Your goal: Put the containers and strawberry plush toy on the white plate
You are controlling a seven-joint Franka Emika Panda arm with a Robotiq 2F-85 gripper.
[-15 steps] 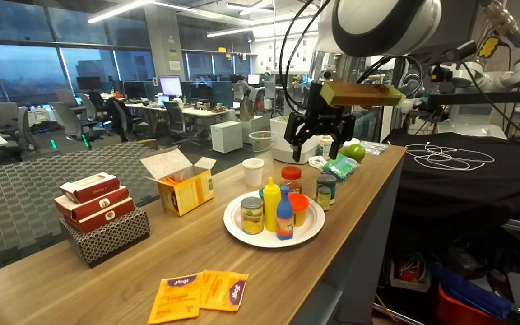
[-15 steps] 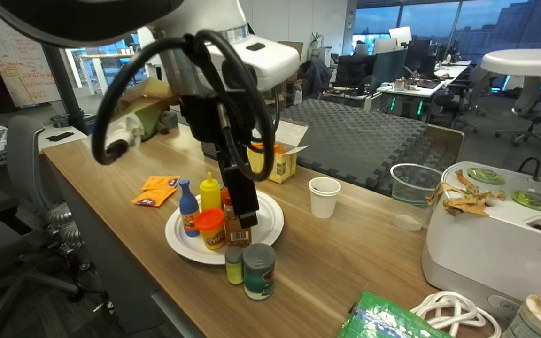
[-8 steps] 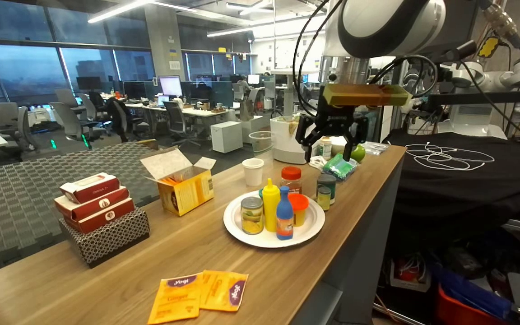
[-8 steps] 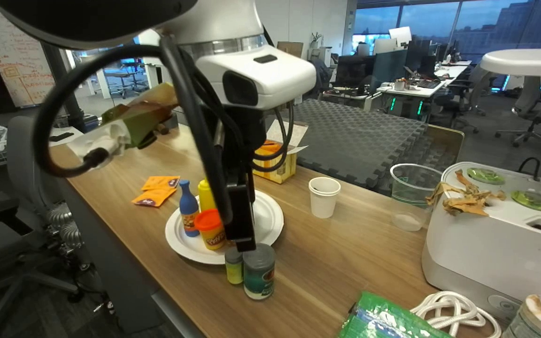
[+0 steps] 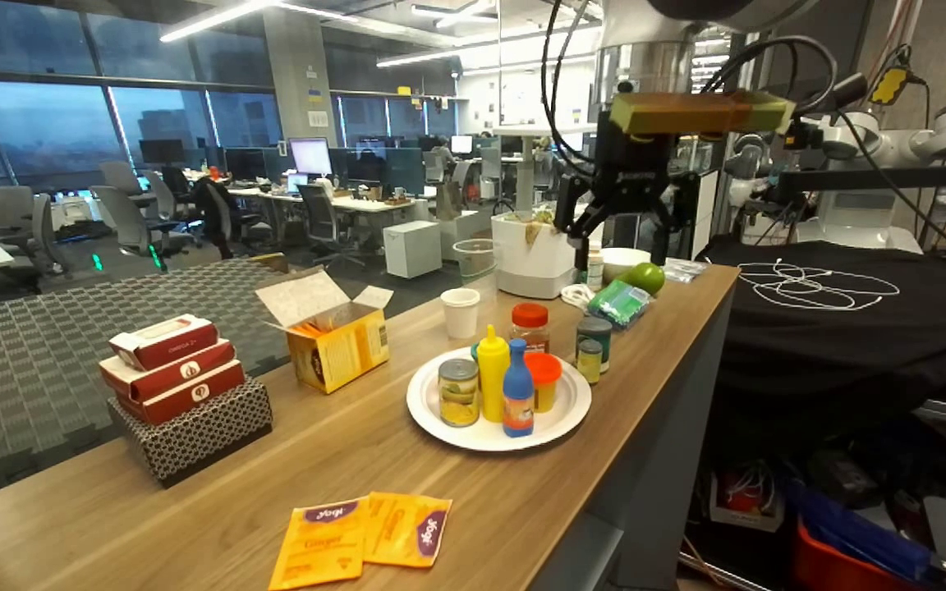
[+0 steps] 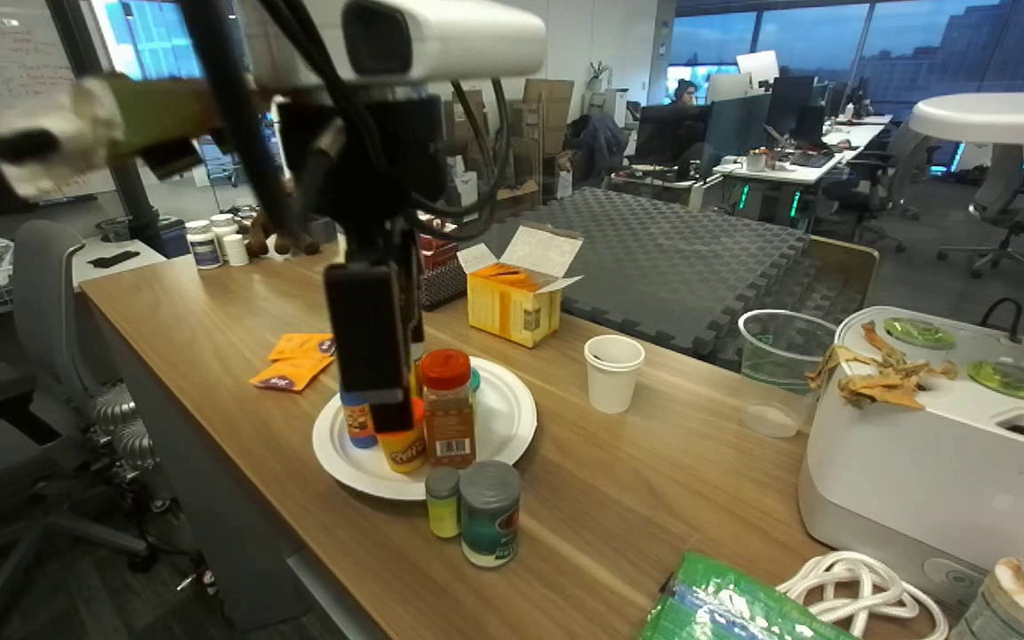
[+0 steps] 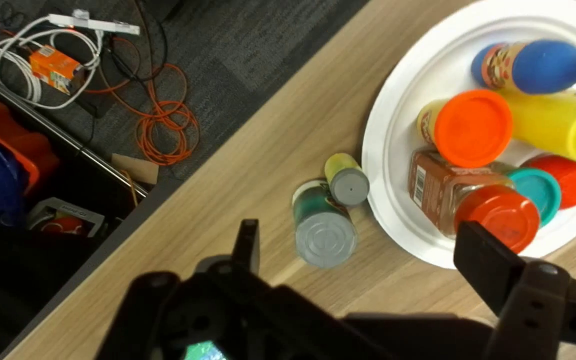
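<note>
- Claw (image 5: 621, 256): jaws spread wide; hangs above the table (image 5: 342, 460), upper right in an exterior view.
- Plate (image 7: 383, 125): round, plain white, right side of the wrist view, cropped by the frame.
- Upright on it: blue bottle (image 5: 518, 394), yellow bottle (image 5: 493, 377), corn can (image 5: 458, 394), tub (image 5: 547, 386) with orange lid.
- Small jar (image 6: 443, 508) (yellow-green, gray lid) and green can (image 6: 490, 520) stand off it, just beside the rim; can't tell if touching.
- Wrist view gives the strawberry (image 7: 566, 180), red and rounded, on the plate by a teal lid (image 7: 535, 191); hidden in both exterior views.
- In an exterior view claw covers most of the yellow bottle; jar (image 6: 452, 422), red-lidded, shows clear on the plate.
- Table edge runs diagonally, lower left to top, in the wrist view; small jar sits between it and plate.
- Open wood between plate and cup (image 6: 612, 387), also plate and tea bags (image 5: 321, 550).
</note>
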